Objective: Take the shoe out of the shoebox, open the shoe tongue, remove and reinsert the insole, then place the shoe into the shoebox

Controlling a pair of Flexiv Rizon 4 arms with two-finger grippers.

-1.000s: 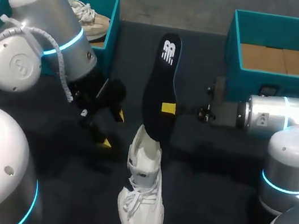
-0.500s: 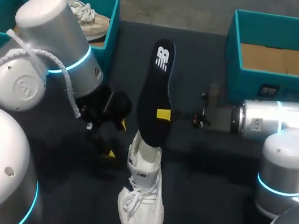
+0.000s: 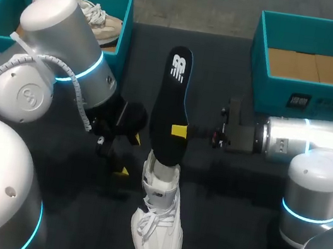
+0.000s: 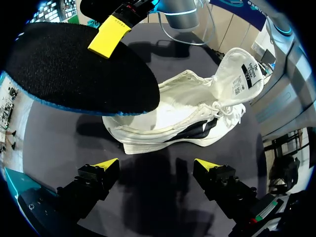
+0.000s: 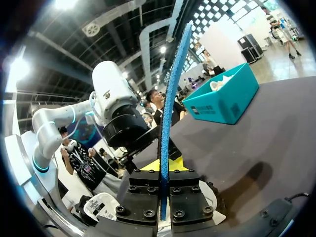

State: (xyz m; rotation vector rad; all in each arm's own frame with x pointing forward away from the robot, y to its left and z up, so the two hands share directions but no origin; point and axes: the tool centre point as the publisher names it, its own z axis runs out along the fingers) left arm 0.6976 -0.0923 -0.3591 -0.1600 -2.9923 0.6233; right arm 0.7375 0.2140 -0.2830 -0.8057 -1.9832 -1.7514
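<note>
A white shoe (image 3: 156, 225) lies on the dark table with its tongue pulled open; in the left wrist view the white shoe (image 4: 187, 118) rests on its sole just ahead of my fingers. My right gripper (image 3: 179, 130) is shut on the black insole (image 3: 172, 100), held on edge with its lower end at the shoe's opening. Seen from the right wrist, the blue-edged insole (image 5: 170, 108) rises from between the right gripper's (image 5: 164, 197) jaws. My left gripper (image 3: 127, 154) stands open beside the shoe, holding nothing. In the left wrist view the insole (image 4: 74, 74) hangs over the shoe, and the left gripper (image 4: 157, 165) is wide open.
A teal shoebox (image 3: 129, 29) at the back left holds a beige shoe (image 3: 100, 21). A second teal shoebox (image 3: 311, 98) at the back right has cardboard in its bottom. My left arm's elbow (image 3: 62, 24) looms over the left box.
My right arm has carried the insole leftward and down, bringing its lower end to the shoe's opening. My left gripper has shifted slightly toward the shoe, staying open.
</note>
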